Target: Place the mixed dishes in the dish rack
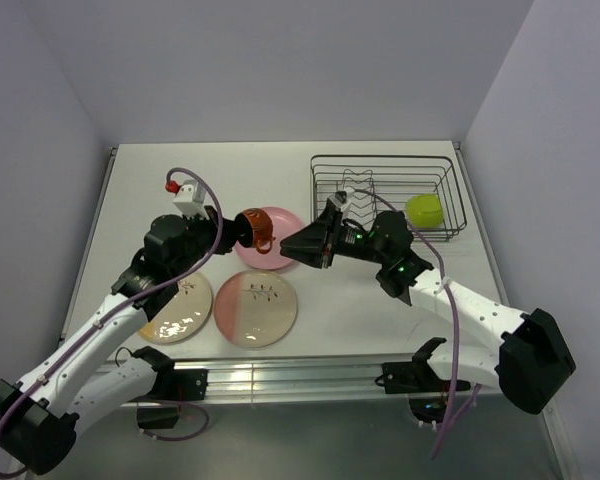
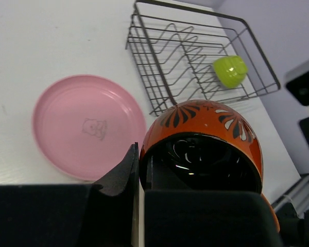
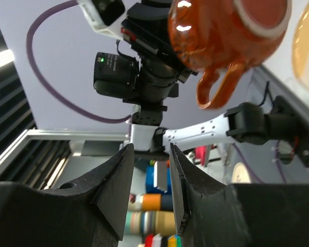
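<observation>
While the left hand (image 1: 232, 226) is pinching the cup (image 1: 253, 229) by its rim, one finger inside and one finger (image 2: 127, 172) outside, it is holding the cup off the surface (image 1: 150, 180), tipped on its side. The cup's dark mouth is facing back toward the left wrist, and its foot is facing right. Black petal marks are showing on the orange-red wall. From above, the cup is hanging over the left edge of the pink plate (image 1: 285, 225), which is lying flat near the middle of the surface with a faint small drawing at its centre.

The right hand (image 1: 288, 243) is pointing left at the cup from just beside it. Its fingers (image 3: 118, 185) are standing a little apart with nothing between them. In the right wrist view the cup's handle is hanging clear beyond the fingertips.

The rack (image 1: 325, 170) is sitting at the far right of the surface. The green bowl (image 1: 424, 210) is lying inside it at the right end, beside the wavy dividers.

The pink-and-cream plate (image 1: 256, 308) and the yellow-and-cream plate (image 1: 177, 312) are lying flat side by side at the near edge, the yellow-and-cream one on the left.
</observation>
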Controlling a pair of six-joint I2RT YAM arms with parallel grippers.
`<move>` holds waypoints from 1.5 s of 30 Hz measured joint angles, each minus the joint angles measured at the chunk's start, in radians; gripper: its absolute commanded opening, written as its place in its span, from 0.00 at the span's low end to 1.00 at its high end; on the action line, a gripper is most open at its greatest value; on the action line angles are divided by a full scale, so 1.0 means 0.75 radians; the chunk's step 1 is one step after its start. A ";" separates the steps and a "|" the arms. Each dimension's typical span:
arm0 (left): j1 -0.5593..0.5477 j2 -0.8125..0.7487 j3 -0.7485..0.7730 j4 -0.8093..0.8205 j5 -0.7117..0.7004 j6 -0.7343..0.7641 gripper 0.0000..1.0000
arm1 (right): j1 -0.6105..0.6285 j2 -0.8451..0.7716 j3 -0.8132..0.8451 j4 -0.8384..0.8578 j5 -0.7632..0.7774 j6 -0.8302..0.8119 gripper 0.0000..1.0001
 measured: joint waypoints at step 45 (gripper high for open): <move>-0.075 -0.170 0.025 0.052 0.163 0.043 0.00 | 0.159 0.268 -0.068 0.531 -0.041 0.281 0.45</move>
